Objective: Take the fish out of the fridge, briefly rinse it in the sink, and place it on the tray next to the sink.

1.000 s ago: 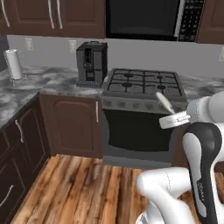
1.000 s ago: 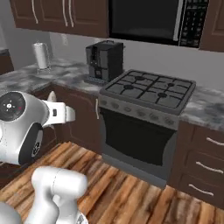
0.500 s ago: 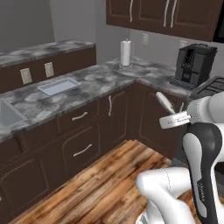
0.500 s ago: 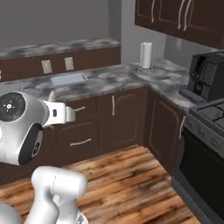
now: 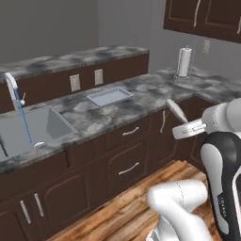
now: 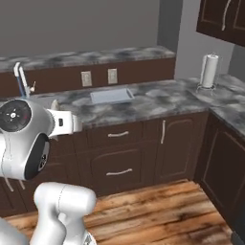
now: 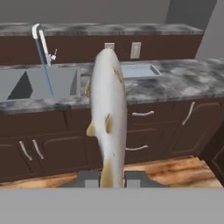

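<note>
My gripper [image 7: 108, 178] is shut on the tail end of the fish [image 7: 108, 114], a slim silvery-white body that points up and away from the fingers. In the left base view the fish [image 5: 174, 110] sticks up from the gripper [image 5: 184, 125], held in mid-air in front of the lower cabinets. The grey sink [image 5: 29, 128] with its white arched faucet [image 5: 16, 100] lies in the counter to the left. The shallow light-grey tray [image 5: 109, 96] rests on the counter just right of the sink [image 7: 43, 82]; the tray [image 7: 138, 70] is empty. The fridge is out of view.
A grey marbled counter [image 5: 141, 96] runs along the wall and turns a corner at the right, where a paper towel roll [image 5: 185, 62] stands. Dark cabinets with drawer handles [image 7: 142, 113] sit below it. Wood floor [image 6: 158, 210] lies between me and the cabinets.
The whole picture has swung from the stove past the coffee machine to the sink counter, so the base has turned. The fish stays gripped as before.
</note>
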